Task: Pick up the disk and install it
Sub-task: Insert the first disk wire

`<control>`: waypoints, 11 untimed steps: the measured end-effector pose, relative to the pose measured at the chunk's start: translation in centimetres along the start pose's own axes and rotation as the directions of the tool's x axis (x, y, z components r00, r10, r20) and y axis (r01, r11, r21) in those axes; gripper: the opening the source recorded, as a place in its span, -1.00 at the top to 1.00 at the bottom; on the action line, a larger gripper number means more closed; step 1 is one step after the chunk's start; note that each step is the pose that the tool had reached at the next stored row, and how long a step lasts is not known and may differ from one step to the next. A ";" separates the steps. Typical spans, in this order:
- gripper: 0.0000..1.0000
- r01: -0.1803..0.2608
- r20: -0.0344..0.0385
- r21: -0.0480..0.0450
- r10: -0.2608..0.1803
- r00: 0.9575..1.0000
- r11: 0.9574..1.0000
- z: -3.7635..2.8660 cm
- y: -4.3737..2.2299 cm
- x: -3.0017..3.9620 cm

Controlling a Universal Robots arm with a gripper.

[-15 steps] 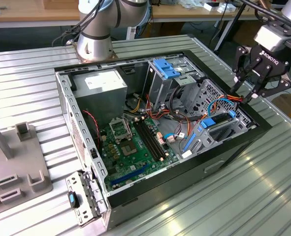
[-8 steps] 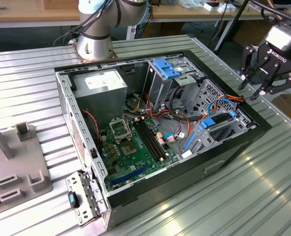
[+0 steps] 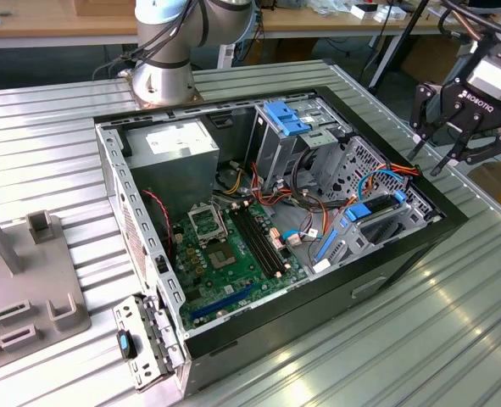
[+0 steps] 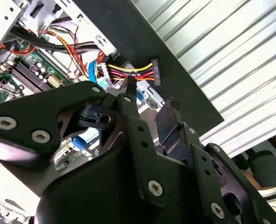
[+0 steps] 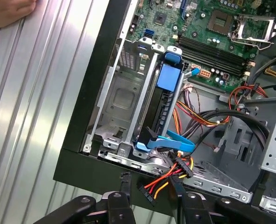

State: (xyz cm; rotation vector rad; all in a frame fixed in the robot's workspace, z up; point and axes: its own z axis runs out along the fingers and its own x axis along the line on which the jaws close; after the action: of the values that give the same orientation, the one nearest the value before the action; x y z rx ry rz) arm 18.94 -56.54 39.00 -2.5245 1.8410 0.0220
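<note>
The disk stands on edge in the metal drive cage at the open computer case's corner, with its blue side rail and dark edge showing. In the exterior view it sits at the case's right end. My gripper hangs above the table just outside that end of the case, open and empty. In both wrist views its black fingers are spread, a little way off the case rim, with nothing between them.
A loose red, yellow and orange power cable lies over the cage edge near the fingers. Inside the case are the motherboard, a grey power-supply box and a blue latch. A grey fixture stands left. A hand rests on the table.
</note>
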 end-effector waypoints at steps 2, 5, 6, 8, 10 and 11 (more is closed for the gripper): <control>0.11 0.000 0.000 0.000 0.000 1.000 1.000 0.01 0.00 0.00; 0.11 0.001 0.000 0.000 -0.001 1.000 1.000 0.01 0.00 0.00; 0.11 0.001 0.000 0.000 -0.001 1.000 1.000 0.02 0.00 0.00; 0.11 0.001 0.000 0.000 -0.001 1.000 1.000 0.01 0.00 0.00; 0.11 0.001 0.000 0.000 -0.001 1.000 1.000 0.01 0.00 0.00; 0.11 0.001 0.000 0.000 -0.001 1.000 1.000 0.01 0.00 0.00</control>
State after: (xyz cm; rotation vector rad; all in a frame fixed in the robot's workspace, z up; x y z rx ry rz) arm 18.94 -56.54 38.99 -2.5255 1.8392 0.0223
